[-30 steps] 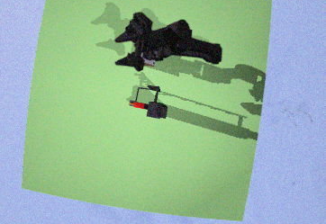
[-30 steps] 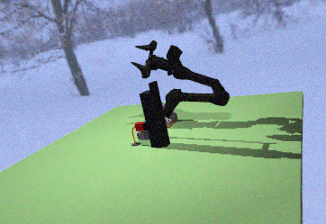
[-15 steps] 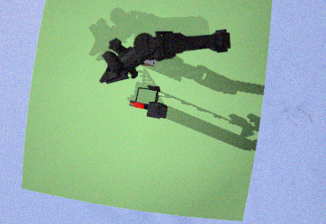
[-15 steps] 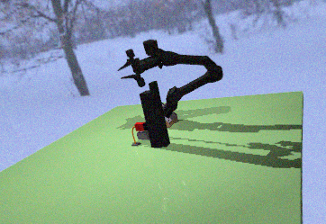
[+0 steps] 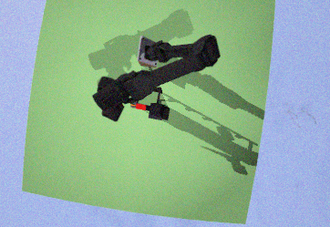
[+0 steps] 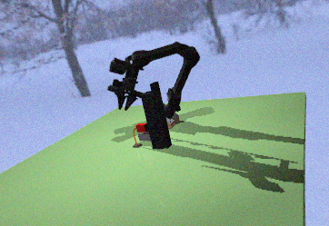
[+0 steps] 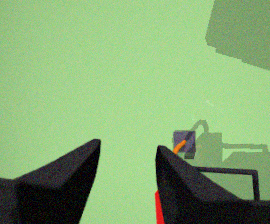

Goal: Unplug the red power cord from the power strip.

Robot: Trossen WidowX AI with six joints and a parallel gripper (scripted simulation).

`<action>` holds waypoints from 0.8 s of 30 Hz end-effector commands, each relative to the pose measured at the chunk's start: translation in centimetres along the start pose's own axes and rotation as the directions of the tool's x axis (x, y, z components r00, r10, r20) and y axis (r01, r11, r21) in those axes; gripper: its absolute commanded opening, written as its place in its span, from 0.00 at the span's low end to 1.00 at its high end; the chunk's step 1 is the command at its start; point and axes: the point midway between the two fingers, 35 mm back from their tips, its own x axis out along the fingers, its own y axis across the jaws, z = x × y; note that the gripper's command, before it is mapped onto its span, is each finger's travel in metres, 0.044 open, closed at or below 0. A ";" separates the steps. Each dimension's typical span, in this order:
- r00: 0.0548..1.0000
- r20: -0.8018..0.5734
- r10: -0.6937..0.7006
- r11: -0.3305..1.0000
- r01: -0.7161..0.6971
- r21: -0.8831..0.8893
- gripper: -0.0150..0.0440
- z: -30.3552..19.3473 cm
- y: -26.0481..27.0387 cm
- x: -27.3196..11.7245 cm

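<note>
Approach step; nothing grasped yet. Gripper point(image 7: 127, 165) hangs above the green bench point(image 7: 86, 75), fingers partly drawn in with bare bench showing between them, holding nothing. Just below and right of the fingertips in the wrist view, a sliver of the red plug point(image 7: 158, 207); beyond it, the orange cord point(image 7: 180, 146) curls to a small grey end piece. From above, the plug point(image 5: 140, 108) sits near mid-bench beside the dark strip point(image 5: 158, 111), seemingly not yet pulled. Next move, likely: descend, centre the fingers on the plug.
</note>
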 end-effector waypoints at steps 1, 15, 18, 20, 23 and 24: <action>0.898 -0.177 -0.402 0.897 0.348 -0.272 0.53 -3.8 -2.0 5.4; 0.877 -0.192 -0.440 0.878 0.374 -0.300 0.53 -4.1 -2.3 5.8; 0.877 -0.192 -0.440 0.878 0.374 -0.299 0.53 -4.2 -2.3 5.8; 0.877 -0.192 -0.440 0.878 0.374 -0.299 0.53 -4.4 -2.3 5.7; 0.877 -0.192 -0.440 0.878 0.375 -0.299 0.53 -4.9 -2.4 5.6; 0.877 -0.192 -0.440 0.878 0.375 -0.299 0.53 -5.0 -2.4 5.5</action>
